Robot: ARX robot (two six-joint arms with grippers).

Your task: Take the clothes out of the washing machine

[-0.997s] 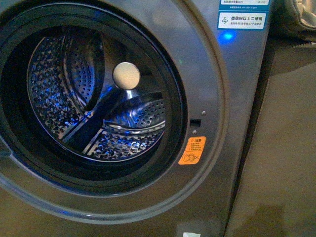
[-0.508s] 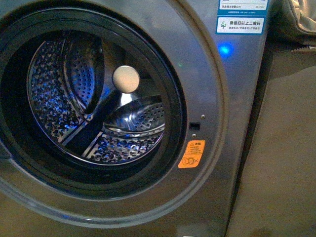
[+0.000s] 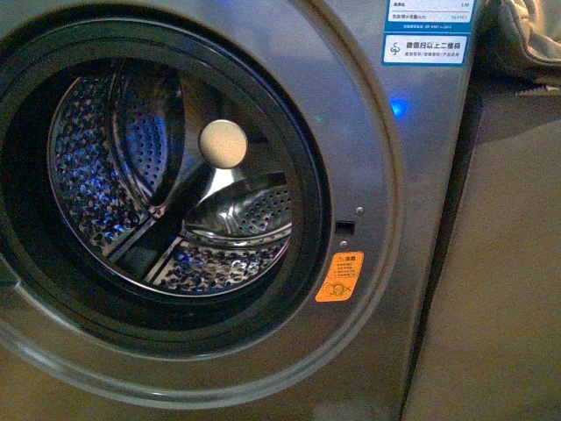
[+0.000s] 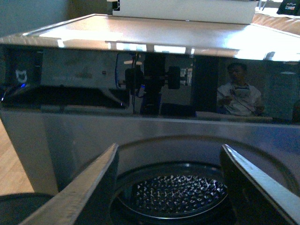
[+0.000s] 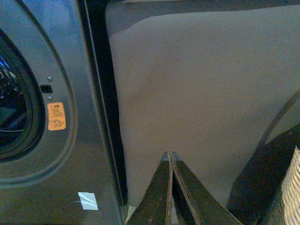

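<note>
The washing machine fills the front view, porthole open, neither arm in sight there; no clothes can be made out in any view.

The left gripper hangs before the machine's upper front, jaws spread wide with nothing between them, framing the top of the perforated drum under the dark glossy control panel. The right gripper points at the grey wall beside the machine's right edge, its blades pressed together on nothing; a woven basket sits just beside it. In the front view the drum looks bare steel, a pale round knob at its centre. The orange sticker sits right of the black porthole rim, blue-white labels at the upper right corner.
</note>
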